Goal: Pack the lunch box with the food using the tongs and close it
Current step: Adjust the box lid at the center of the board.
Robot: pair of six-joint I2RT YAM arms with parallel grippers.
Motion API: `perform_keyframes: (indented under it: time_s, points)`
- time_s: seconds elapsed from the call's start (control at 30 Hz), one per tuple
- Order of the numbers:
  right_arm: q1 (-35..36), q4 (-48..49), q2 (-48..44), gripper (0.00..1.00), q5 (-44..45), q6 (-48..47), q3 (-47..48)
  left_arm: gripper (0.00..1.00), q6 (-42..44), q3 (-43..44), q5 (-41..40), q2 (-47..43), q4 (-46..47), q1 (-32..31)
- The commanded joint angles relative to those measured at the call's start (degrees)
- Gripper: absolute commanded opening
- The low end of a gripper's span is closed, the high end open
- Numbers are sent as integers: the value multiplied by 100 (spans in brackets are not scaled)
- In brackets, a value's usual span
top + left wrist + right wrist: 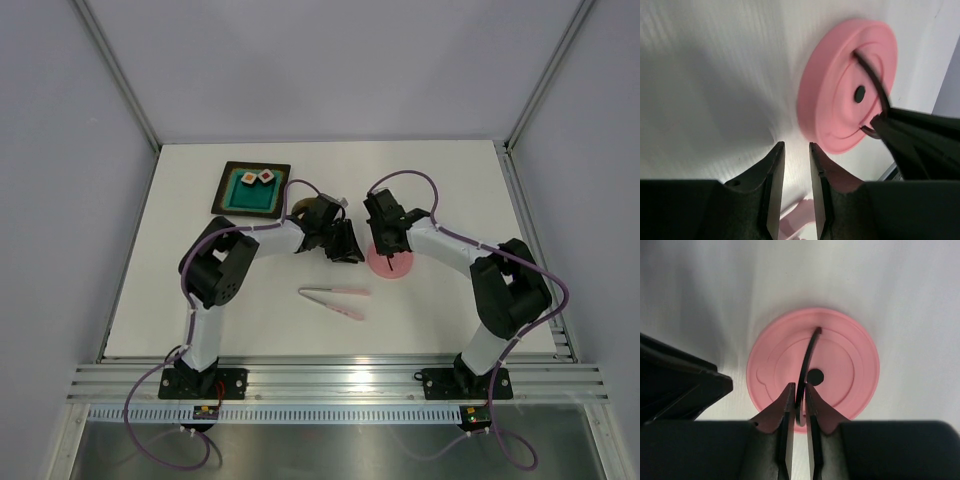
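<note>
Right gripper [800,407] fingers fill the foreground of the right wrist view. I have them straddling the curved black handle [808,352] of the pink lid [845,340], one pad on each side, with the jaws nearly closed. Thin slivers of light show beside the handle, so I cannot tell whether the pads actually press it.

The lid lies flat with its handle upward on the white table [450,180], right of centre. I cannot tell whether the steel tin sits beneath it.

My left gripper [797,155] is just beside the lid's left edge, fingertips toward the table. Its jaws are slightly parted and nothing is between them.

The tongs [335,298] lie on the table nearer my bases, between the two arms. They are apart from the lid and touched by neither gripper.

Two food pieces [267,176] sit side by side in the teal interior of the black tray [228,190]. The tray is at the far left of the table, well apart from the lid.
</note>
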Motion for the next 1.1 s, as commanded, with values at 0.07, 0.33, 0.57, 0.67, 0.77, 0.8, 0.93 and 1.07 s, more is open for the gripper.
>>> perform_keyframes:
  time_s: [0.07, 0.33, 0.57, 0.67, 0.77, 0.8, 0.93, 1.07]
  points:
    - [-112, -9, 17, 0, 161, 116, 134, 29, 373, 154, 76, -450, -453, -6]
    - [-173, 123, -263, 0, -14, 301, -24, 29, 347, 128, 489, -529, -304, -6]
    - [-550, 290, -308, 0, -779, 503, -165, 29, 461, 67, 516, -846, -383, -33]
    - [-639, 325, -229, 0, -894, 521, -191, 29, 479, 66, 525, -933, -418, -33]
    - [-691, 369, -193, 0, -1043, 556, -235, 29, 496, 58, 542, -969, -436, -41]
    - [-744, 404, -176, 0, -1104, 574, -253, 29, 488, 49, 543, -978, -436, -42]
    - [-771, 395, -88, 21, -1017, 609, -262, 29, 496, 58, 543, -1013, -462, -50]
    - [-771, 360, -70, 30, -859, 582, -288, 29, 496, 58, 499, -1101, -497, -50]
